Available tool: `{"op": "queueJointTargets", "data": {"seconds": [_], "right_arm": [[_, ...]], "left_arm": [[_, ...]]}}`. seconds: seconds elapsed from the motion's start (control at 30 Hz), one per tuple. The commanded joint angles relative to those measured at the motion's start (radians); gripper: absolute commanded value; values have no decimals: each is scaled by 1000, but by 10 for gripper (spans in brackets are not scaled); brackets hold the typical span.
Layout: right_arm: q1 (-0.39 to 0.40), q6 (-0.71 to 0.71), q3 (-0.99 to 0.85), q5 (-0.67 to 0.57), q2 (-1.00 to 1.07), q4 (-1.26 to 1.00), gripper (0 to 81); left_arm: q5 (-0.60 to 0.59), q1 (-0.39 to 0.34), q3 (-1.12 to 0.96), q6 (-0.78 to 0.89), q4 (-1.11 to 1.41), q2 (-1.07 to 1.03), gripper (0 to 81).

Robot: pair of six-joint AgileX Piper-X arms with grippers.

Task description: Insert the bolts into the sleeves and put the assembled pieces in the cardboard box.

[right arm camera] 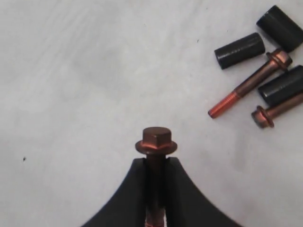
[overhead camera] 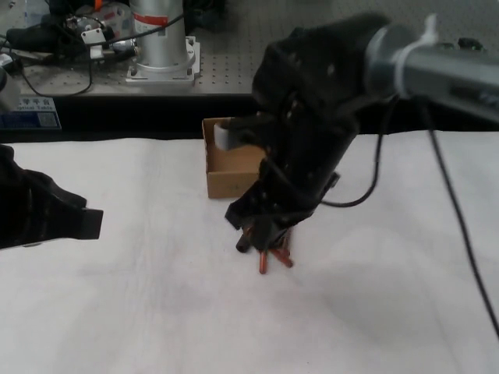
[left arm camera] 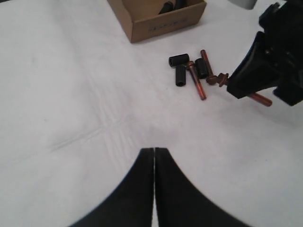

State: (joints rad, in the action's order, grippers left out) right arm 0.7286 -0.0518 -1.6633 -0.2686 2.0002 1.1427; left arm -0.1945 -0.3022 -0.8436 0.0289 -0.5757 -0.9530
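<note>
Bolt (right arm camera: pixel 156 142) status: it's clamped in the right gripper (right arm camera: pixel 156 163). The fingers pinch the shank just under the flange, and the hex head pokes out past the tips. It sits just above the white cloth (left arm camera: pixel 71 94), right beside the rest of the parts.

My guess on handling: small, stiff, fairly light metal and nothing fragile. The shank is smooth and round though, so it can swivel or slide in a two-finger pinch. Holding it close under the head looks sensible to me, because it leaves the threaded end free to go into a sleeve.

The sleeves (right arm camera: pixel 239 49) are three short black tubes lying on their sides. I'd expect them to roll if nudged. I'd grab one across the middle of its wall and keep both open ends clear.

Two loose bolts (right arm camera: pixel 248 85) lie in among them, one touching a sleeve. The cardboard box (left arm camera: pixel 165 26) is just beyond the pile and has some dark pieces (left arm camera: pixel 166 6) in it. I can't tell what they are.

The left gripper (left arm camera: pixel 155 150) hangs well off to the side, fingers pressed together with nothing between them.
</note>
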Motion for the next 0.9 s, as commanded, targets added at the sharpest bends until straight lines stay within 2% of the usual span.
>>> {"op": "queueJointTargets", "data": {"seconds": [0.0, 0.07, 0.17, 0.27, 0.43, 0.63, 0.87], "right_arm": [[0, -62, -11, 13, -93, 95, 29], [0, -62, 10, 12, -134, 83, 29], [-6, -64, 67, 12, -203, 79, 29], [-18, -87, 146, 63, -288, 79, 29], [-71, -108, 297, 79, -424, 79, 29], [-176, -125, 468, 79, -600, 56, 29], [-280, -121, 570, 79, -756, 53, 29]], "left_arm": [[-152, 0, -1, -67, 12, -16, 22], [-182, -1, -1, -72, 28, -42, 81], [-185, -1, -1, -74, 68, -89, 225], [-185, -1, -1, -74, 125, -146, 372], [-185, -19, -1, -74, 246, -271, 384], [-176, -115, -36, -74, 331, -462, 384], [-83, -222, -171, -114, 331, -720, 384]]}}
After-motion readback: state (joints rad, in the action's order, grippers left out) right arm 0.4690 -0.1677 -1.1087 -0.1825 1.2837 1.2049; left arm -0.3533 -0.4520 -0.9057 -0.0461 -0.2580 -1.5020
